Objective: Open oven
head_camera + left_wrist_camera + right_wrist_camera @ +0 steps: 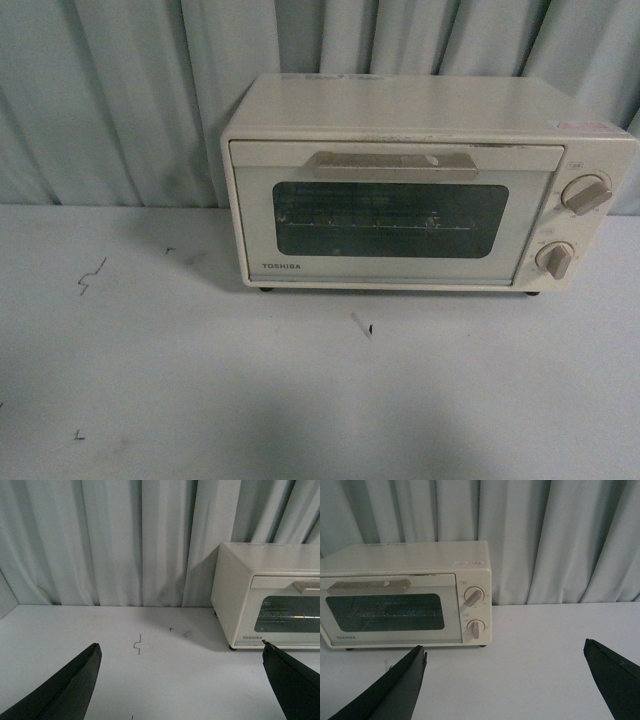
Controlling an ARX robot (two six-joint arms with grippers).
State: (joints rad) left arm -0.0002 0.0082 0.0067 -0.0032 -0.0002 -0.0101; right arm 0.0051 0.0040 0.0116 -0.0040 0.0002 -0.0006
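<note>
The cream-white Toshiba oven [420, 185] stands on the white table against the curtain, right of centre in the front view. Its glass-windowed door is shut, with the bar handle [392, 165] along the top and a wire rack behind the glass. Two beige knobs [585, 194] sit on its right side. Neither arm shows in the front view. My left gripper [180, 652] is open and empty, well short of the oven [265, 592]. My right gripper [505, 652] is open and empty, with the oven [405, 592] ahead of it and off to one side.
A pale pleated curtain [120, 100] hangs right behind the oven. The white table [200, 380] carries small dark scuff marks [92, 275] and a small mark [362, 325] in front of the oven.
</note>
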